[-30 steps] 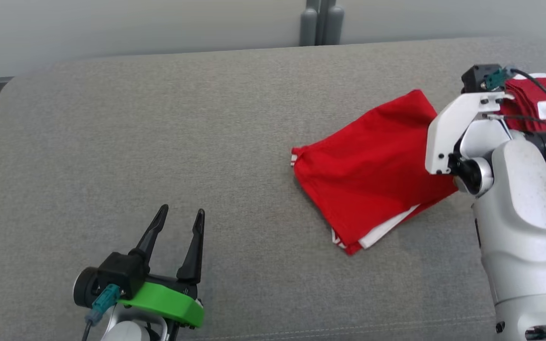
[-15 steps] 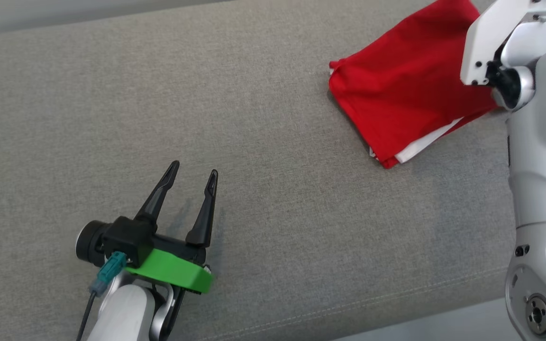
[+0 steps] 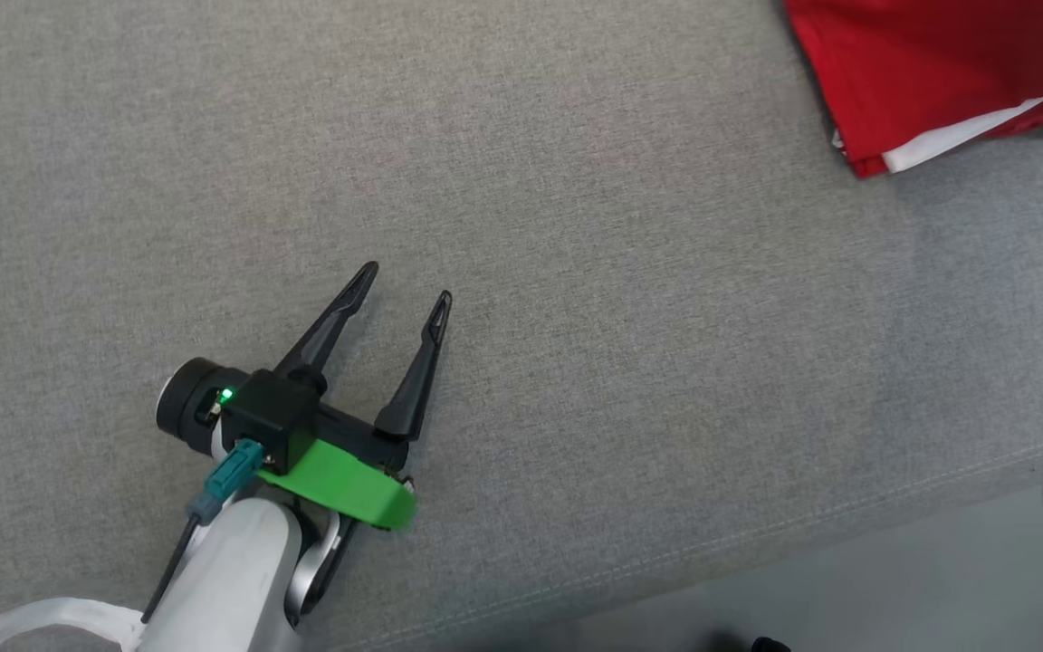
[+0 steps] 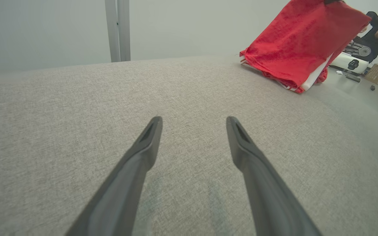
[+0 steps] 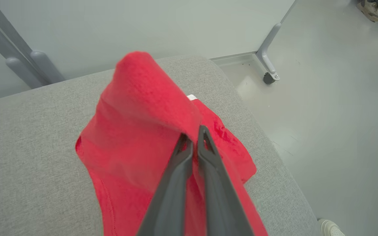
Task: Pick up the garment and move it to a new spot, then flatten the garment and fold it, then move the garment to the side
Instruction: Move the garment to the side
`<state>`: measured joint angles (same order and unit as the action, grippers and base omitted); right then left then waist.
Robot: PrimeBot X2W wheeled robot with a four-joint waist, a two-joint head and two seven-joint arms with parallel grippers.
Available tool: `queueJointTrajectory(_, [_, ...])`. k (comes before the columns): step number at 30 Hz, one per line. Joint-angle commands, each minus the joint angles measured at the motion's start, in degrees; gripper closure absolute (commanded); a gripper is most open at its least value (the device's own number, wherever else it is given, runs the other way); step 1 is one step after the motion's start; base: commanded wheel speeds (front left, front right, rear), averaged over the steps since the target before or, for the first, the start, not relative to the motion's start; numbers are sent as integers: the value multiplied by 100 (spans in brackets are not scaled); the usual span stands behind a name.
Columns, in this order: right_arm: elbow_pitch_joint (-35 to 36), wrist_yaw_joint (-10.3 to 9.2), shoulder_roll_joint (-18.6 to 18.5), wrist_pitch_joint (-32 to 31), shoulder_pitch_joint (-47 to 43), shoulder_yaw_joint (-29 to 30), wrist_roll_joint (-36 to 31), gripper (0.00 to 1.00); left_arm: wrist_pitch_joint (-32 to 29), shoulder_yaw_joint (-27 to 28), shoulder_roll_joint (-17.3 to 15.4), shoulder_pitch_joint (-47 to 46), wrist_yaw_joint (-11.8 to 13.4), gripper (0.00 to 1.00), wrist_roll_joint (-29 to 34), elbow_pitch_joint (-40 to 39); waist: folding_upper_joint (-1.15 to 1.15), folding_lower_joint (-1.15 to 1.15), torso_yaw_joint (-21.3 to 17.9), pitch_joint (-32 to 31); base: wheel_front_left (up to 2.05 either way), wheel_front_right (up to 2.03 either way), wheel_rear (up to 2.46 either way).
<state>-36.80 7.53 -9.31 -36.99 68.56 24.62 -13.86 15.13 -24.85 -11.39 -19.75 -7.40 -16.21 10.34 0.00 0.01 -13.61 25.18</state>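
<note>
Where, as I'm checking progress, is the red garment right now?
The red garment lies at the head view's top right, on the grey cushion's right end, one part pinched up by the right end effector.

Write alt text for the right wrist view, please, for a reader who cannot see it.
The right gripper is shut on a raised fold of the red fabric garment, whose remainder lies on the grey upholstered surface.
</note>
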Motion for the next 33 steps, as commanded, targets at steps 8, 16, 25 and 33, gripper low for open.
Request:
queueJointTrajectory(8, [343, -9, -245, 60, 30, 1072, -711, 100, 4, -226, -190, -203, -13, 0, -71, 16, 0, -1, 518, 389, 0, 0, 0])
queueJointTrajectory(16, [758, -9, -440, 445, -78, 2143, -1588, 74, 4, -415, -295, -140, -13, 0, -59, -108, 0, -1, 896, 558, 0, 0, 0])
queueJointTrajectory(25, [722, -9, -471, 1437, 4, 2550, -2139, 0, 4, -516, -293, -325, -13, 0, 34, -352, 0, -1, 1063, 620, 0, 0, 0])
queueJointTrajectory(33, [156, -9, -294, 2166, -56, 2190, -2015, 0, 5, -311, -314, -116, 97, 0, 61, -441, 0, -1, 1077, 316, 0, 0, 0])
